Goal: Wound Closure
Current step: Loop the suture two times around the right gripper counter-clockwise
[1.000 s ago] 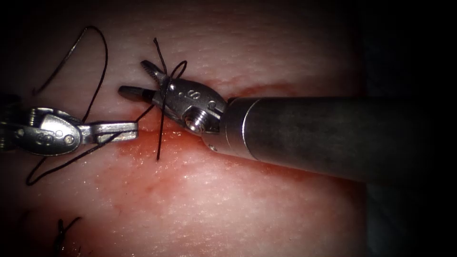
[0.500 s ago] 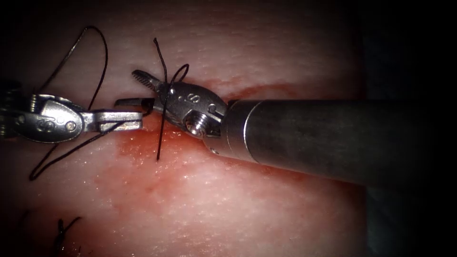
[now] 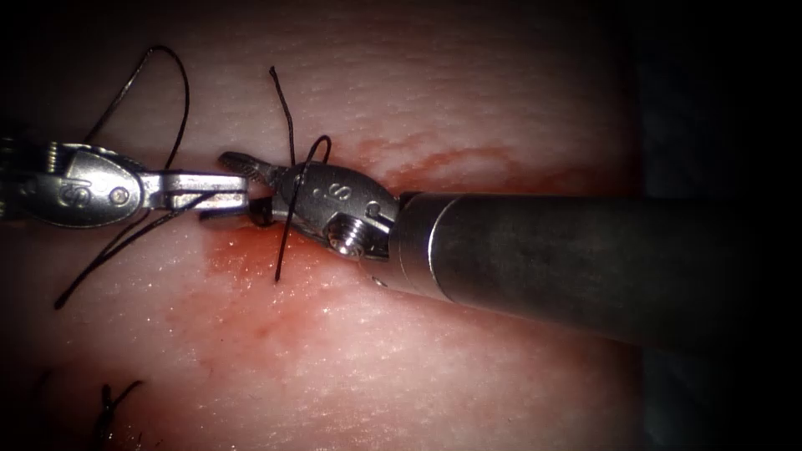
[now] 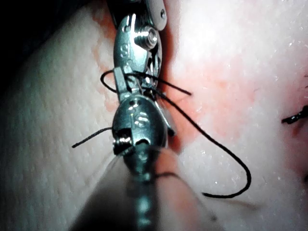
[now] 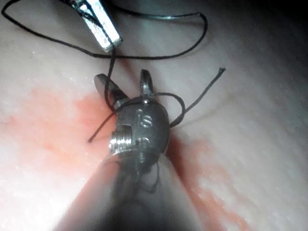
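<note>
Red-stained tissue (image 3: 351, 351) underneath; left tool (image 3: 225, 190) pinching thread (image 3: 125, 242), right tool (image 3: 242, 185) spread, wrapped by a thread loop (holding nothing).

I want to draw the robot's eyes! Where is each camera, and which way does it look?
Right wrist view: rides the right arm, looks along its shaft at the right tool, jaws open, thread looped round it.
Left wrist view: rides the left arm, looks along its shaft at the left tool, shut on the thread.
Endoscope view: above and in front, looks down at the tissue; both shafts enter sideways.
Shared: all three show both tools meeting.
</note>
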Available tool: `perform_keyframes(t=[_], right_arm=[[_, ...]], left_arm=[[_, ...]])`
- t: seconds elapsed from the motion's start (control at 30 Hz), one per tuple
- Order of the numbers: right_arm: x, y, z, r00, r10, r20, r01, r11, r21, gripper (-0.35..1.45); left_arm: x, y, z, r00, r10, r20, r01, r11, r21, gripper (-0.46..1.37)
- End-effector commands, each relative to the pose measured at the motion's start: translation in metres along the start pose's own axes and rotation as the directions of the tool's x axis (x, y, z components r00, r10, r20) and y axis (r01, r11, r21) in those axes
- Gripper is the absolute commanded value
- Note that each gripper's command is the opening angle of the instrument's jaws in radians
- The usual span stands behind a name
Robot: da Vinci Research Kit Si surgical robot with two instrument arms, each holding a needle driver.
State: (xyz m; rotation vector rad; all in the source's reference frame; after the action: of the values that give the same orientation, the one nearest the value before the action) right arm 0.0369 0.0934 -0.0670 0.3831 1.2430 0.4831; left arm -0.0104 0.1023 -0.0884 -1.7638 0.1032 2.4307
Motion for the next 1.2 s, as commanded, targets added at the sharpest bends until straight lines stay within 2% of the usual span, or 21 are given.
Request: perform_keyframes(t=[0.03,0.37,0.4,0.47,0.5,0.67,0.8,0.93,1.2], right_arm=[[-0.0001,-0.0001,0.0000,1.000,0.000,-0.002,0.000,1.000,0.023,0.64],[-0.0005,-0.0013,-0.0001,1.000,0.004,-0.021,-0.001,0.990,0.143,0.59],[-0.0005,-0.0014,-0.0001,1.000,0.009,-0.024,-0.005,0.989,0.151,0.52],[-0.0004,-0.0016,-0.0002,0.999,0.011,-0.030,-0.006,0.986,0.169,0.12],[-0.0004,-0.0017,-0.0003,0.999,0.011,-0.030,-0.006,0.985,0.172,0.07],[0.0000,-0.0018,-0.0006,0.998,0.022,-0.064,-0.010,0.985,0.172,0.09],[0.0001,-0.0020,-0.0008,0.995,0.029,-0.095,-0.012,0.983,0.185,0.10],[0.0004,-0.0023,-0.0010,0.986,0.051,-0.157,-0.017,0.977,0.213,0.09],[0.0012,-0.0020,-0.0014,0.958,0.084,-0.274,-0.020,0.973,0.228,0.09]], left_arm=[[-0.0003,-0.0002,0.0002,1.000,0.000,0.005,0.000,1.000,-0.005,-0.35],[-0.0014,-0.0017,0.0010,1.000,-0.001,0.008,0.001,1.000,0.003,-0.35],[-0.0014,-0.0021,0.0011,1.000,-0.002,0.009,0.002,1.000,0.002,-0.35],[-0.0014,-0.0034,0.0016,1.000,0.000,0.002,0.000,1.000,0.006,-0.35],[-0.0015,-0.0039,0.0020,1.000,-0.001,0.001,0.001,1.000,0.009,-0.35],[-0.0024,-0.0043,0.0028,1.000,0.007,-0.002,-0.007,1.000,0.011,-0.35],[-0.0037,-0.0039,0.0024,1.000,0.019,-0.002,-0.019,1.000,0.018,-0.35],[-0.0050,-0.0035,0.0018,1.000,0.007,0.001,-0.007,1.000,0.028,-0.35],[-0.0061,-0.0028,0.0020,1.000,0.000,0.001,0.000,0.999,0.033,-0.35]])
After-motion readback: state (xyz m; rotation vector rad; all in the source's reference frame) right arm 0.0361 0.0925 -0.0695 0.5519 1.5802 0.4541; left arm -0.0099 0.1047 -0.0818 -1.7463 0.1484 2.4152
